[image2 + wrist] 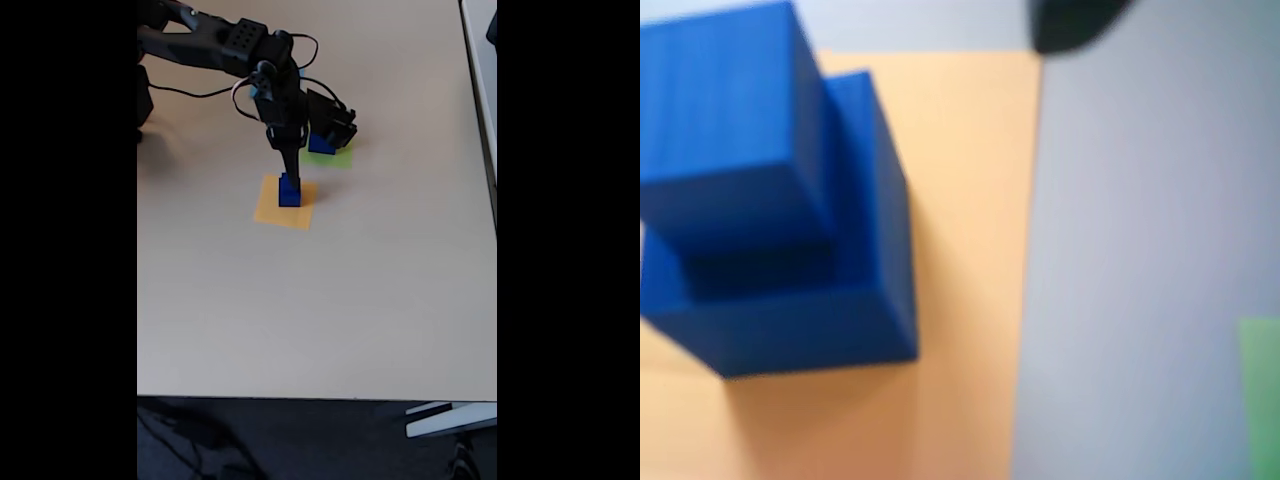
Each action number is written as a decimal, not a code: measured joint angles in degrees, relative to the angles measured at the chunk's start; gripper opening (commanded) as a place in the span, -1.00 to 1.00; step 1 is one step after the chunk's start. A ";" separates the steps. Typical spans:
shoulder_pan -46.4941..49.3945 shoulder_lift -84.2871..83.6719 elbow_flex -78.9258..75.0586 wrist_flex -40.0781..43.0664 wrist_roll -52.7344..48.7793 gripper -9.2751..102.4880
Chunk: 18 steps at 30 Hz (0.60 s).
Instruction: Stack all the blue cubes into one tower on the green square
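Note:
Two blue cubes stand stacked on an orange-yellow square [960, 200], a smaller cube [725, 120] on a larger cube [790, 310]. In the fixed view this stack [289, 190] sits directly under my gripper [287, 168], which points straight down and reaches the top cube. Its jaws are too small and dark to read. Another blue cube [320, 145] rests on the green square [338, 157], partly hidden behind the gripper's body. A strip of the green square [1262, 395] shows at the right edge of the wrist view.
The arm [215, 45] reaches in from the top left, with cables looping near it. A dark blurred shape [1072, 22] shows at the top of the wrist view. The beige table [330, 300] stretches wide toward the front edge. The table's right edge [494, 200] is nearby.

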<state>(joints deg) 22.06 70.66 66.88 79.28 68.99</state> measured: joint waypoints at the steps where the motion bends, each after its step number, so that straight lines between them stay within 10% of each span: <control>1: 0.00 -0.26 0.00 0.00 0.00 -0.19; 18: 1.76 -4.83 0.00 0.53 -3.87 -0.20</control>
<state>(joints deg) 23.82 65.83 66.88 79.80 65.13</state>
